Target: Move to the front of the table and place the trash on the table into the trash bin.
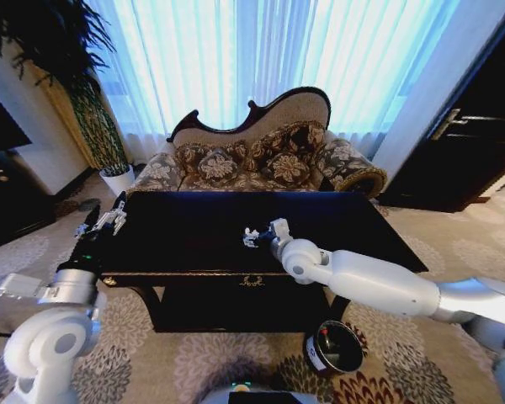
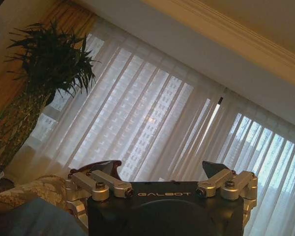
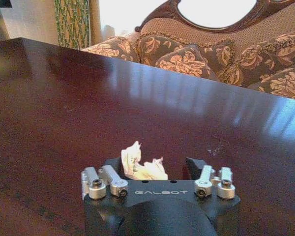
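Right gripper [image 3: 148, 169] open around paper wad [image 3: 140, 166] — on table [image 3: 64, 98] | left gripper [image 1: 109, 220] raised

paper wad [image 3: 143, 167] partly hidden behind right gripper [image 3: 154, 169], trash bin [image 1: 334, 347] interior too dark

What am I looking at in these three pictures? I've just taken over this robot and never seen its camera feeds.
The wide picture comes from the robot's head, looking down at a dark table with a sofa behind it. The white arms are the robot's own. Its right gripper reaches over the table's middle; its left gripper is raised at the table's left end. A small round bin stands on the carpet in front of the table.

The other two pictures come from cameras on the wrists. The right one shows a crumpled paper wad lying on the table between the open fingers, not yet gripped. The left one looks up at curtains and a plant; that gripper is open and holds nothing.
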### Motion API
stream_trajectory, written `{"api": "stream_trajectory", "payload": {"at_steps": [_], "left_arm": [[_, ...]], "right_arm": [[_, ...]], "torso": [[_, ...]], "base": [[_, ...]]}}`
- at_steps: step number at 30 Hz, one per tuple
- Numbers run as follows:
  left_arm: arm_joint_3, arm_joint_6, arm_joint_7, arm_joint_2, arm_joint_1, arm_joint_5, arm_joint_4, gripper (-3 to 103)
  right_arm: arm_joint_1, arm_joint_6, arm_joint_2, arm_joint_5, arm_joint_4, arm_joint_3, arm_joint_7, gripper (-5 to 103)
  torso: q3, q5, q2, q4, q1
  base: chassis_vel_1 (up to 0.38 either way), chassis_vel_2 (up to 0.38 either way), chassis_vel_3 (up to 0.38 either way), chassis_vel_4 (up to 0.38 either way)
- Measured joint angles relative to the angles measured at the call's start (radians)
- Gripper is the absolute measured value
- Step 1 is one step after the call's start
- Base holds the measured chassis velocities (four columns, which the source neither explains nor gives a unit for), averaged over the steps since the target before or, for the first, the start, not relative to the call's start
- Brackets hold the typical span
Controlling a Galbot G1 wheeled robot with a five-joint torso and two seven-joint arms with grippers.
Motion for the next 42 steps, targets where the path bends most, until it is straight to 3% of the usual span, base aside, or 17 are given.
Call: {"api": "stream_trajectory", "payload": {"at_steps": [6, 9, 12, 14, 17, 20, 23, 27, 28, 32, 38, 42], "left_arm": [[0.026, 0.001, 0.0, 0.0, -0.014, 0.017, 0.009, 100], [0.028, 0.001, -0.001, 0.0, -0.016, 0.017, 0.011, 100], [0.026, -0.001, -0.001, 0.003, -0.017, 0.017, 0.019, 100], [0.025, -0.003, -0.001, 0.003, -0.017, 0.016, 0.02, 100], [0.024, -0.006, 0.0, 0.003, -0.016, 0.016, 0.023, 100], [0.024, -0.008, 0.0, 0.003, -0.015, 0.016, 0.023, 100], [0.024, -0.011, 0.0, 0.004, -0.014, 0.016, 0.024, 100], [0.031, -0.015, 0.002, 0.006, -0.013, 0.012, 0.029, 100], [0.031, -0.015, 0.002, 0.006, -0.013, 0.012, 0.029, 100], [0.036, -0.005, -0.017, -0.011, -0.017, -0.045, 0.018, 100], [0.033, -0.003, -0.018, -0.015, -0.002, -0.047, -0.012, 100], [-0.001, -0.002, -0.019, -0.037, 0.03, -0.049, -0.047, 100]], "right_arm": [[-0.042, 0.002, -0.044, -0.01, 0.012, 0.041, -0.033, 47], [-0.066, 0.006, -0.064, -0.015, 0.014, 0.063, -0.044, 41], [-0.096, 0.019, -0.09, -0.013, 0.03, 0.096, -0.051, 25], [-0.104, 0.024, -0.098, -0.008, 0.039, 0.107, -0.054, 25], [-0.134, 0.048, -0.134, 0.002, 0.065, 0.15, -0.092, 8], [-0.172, 0.066, -0.166, 0.002, 0.082, 0.201, -0.125, 2], [-0.225, 0.081, -0.198, 0.002, 0.102, 0.266, -0.148, 1], [-0.451, 0.116, -0.292, -0.006, 0.173, 0.504, -0.217, 1], [-0.451, 0.116, -0.292, -0.006, 0.173, 0.504, -0.217, 1], [-0.67, 0.17, -0.364, -0.026, 0.214, 0.73, -0.237, 1], [-0.783, 0.209, -0.379, -0.052, 0.234, 0.856, -0.256, 1], [-0.853, 0.294, -0.363, -0.131, 0.275, 0.942, -0.346, 1]], "torso": [[0.0, -0.0001, 0.0, -0.0004, 0.0], [0.0, 0.0, 0.0, -0.0001, 0.0], [0.0, -0.0001, 0.0, -0.0003, 0.0], [0.0, 0.0, 0.0, -0.0003, 0.0], [0.001, 0.0001, -0.001, -0.0002, 0.001], [0.001, 0.0002, -0.001, -0.0003, 0.001], [0.001, 0.0, 0.0, -0.0003, 0.001], [0.0, 0.0002, 0.0, -0.0008, 0.0], [0.0, 0.0002, 0.0, -0.0008, 0.0], [0.0, -0.0002, 0.0, -0.0004, 0.0], [0.0, -0.0001, 0.0, -0.0006, 0.0], [0.0, 0.0, 0.0, 0.0003, 0.0]], "base": [[0.0, 0.0, 0.0, 0.0], [0.0, 0.0, 0.0, 0.0], [0.0, 0.0, 0.0, 0.0], [0.0, 0.0, 0.0, 0.0], [0.0, 0.0, 0.0, 0.0], [0.0, 0.0, 0.0, 0.0], [0.0, 0.0, 0.0, 0.0], [0.0, 0.0, 0.0, 0.0], [0.0, 0.0, 0.0, 0.0], [0.0, 0.0, 0.0, 0.0], [0.0, 0.0, 0.0, 0.0], [0.0, 0.0, 0.0, 0.0]]}}
